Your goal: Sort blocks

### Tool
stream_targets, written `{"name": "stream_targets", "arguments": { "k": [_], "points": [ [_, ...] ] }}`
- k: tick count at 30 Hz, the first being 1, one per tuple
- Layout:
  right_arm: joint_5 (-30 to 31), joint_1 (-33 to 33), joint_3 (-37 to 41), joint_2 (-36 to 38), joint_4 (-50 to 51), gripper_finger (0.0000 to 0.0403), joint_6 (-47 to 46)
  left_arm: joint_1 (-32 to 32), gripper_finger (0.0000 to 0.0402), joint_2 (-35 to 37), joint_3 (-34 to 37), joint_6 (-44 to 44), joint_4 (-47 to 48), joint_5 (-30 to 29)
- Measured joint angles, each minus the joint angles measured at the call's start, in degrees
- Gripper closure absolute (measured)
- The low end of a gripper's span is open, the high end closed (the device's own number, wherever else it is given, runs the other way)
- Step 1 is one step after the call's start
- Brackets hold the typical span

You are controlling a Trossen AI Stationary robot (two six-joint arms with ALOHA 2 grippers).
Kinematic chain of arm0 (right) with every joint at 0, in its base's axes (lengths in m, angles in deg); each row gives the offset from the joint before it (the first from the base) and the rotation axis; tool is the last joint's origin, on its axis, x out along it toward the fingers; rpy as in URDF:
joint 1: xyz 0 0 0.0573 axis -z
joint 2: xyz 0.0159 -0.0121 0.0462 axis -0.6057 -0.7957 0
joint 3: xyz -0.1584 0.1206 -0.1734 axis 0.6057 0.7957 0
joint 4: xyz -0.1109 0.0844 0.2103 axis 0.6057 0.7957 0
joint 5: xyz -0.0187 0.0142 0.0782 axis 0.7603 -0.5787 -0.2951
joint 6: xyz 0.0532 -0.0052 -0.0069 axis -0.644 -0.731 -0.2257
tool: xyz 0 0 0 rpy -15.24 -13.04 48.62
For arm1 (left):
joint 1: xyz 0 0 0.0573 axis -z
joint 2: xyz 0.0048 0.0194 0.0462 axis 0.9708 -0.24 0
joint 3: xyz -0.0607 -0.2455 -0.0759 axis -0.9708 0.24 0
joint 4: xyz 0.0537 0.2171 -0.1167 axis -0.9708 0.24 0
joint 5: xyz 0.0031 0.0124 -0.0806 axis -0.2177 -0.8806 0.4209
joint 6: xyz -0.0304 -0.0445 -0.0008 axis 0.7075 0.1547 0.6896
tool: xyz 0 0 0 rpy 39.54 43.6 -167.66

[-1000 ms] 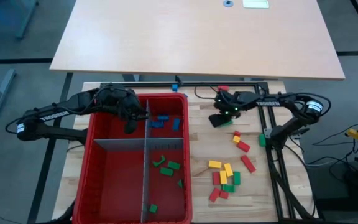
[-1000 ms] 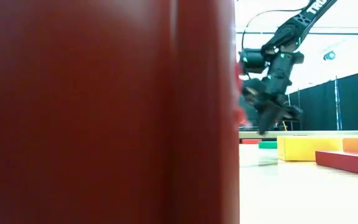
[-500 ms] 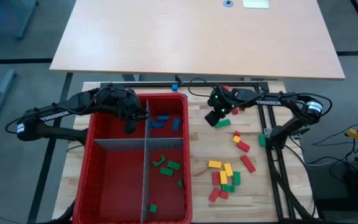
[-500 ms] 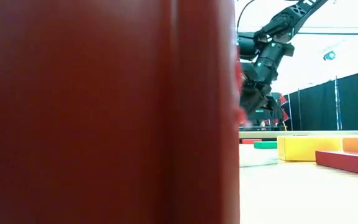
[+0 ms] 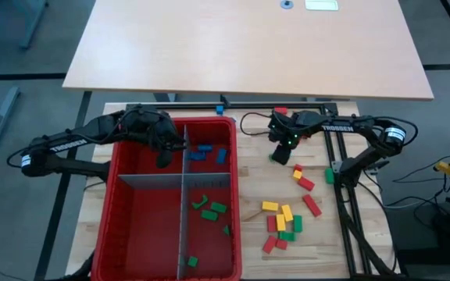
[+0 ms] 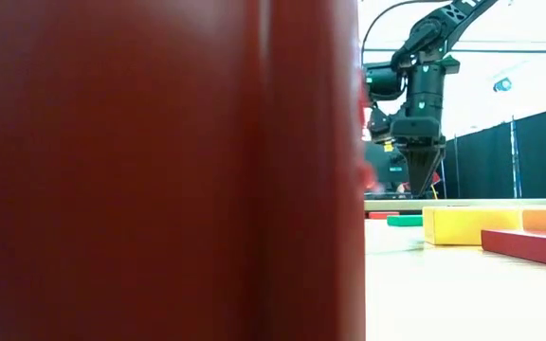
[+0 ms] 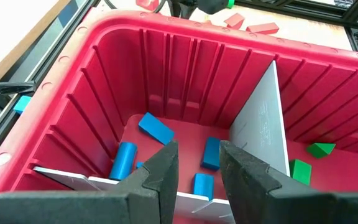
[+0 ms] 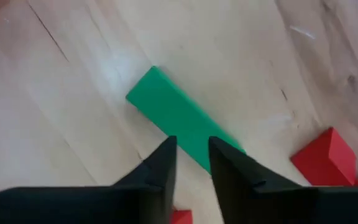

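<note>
Right claw [image 8: 188, 158], fingers slightly apart, hangs over a green block [image 8: 182, 121] beside the red bin [image 5: 237, 168].

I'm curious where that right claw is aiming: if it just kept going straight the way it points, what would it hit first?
Most likely the flat green rectangular block lying on the wooden table, directly ahead of the right gripper; how far off it is cannot be judged.

A light wooden table [image 5: 256, 234] carries a red bin [image 5: 119, 226] and scattered blocks [image 5: 283, 218] beside it.
</note>
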Motion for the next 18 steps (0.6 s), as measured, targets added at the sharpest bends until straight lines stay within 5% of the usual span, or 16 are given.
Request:
{"name": "stream_targets", "arguments": {
  "k": [9,18],
  "points": [
    [0.97,0.02,0.02,-0.04,-0.85,0.0193,4.71,0.00,0.0299,0.00,0.00,0.42,-0.40,0.00],
    [1.07,-0.18,0.09,-5.96,-1.11,0.0148,8.99,0.00,0.0299,0.00,0.00,0.63,-0.34,0.00]
  ]
}}
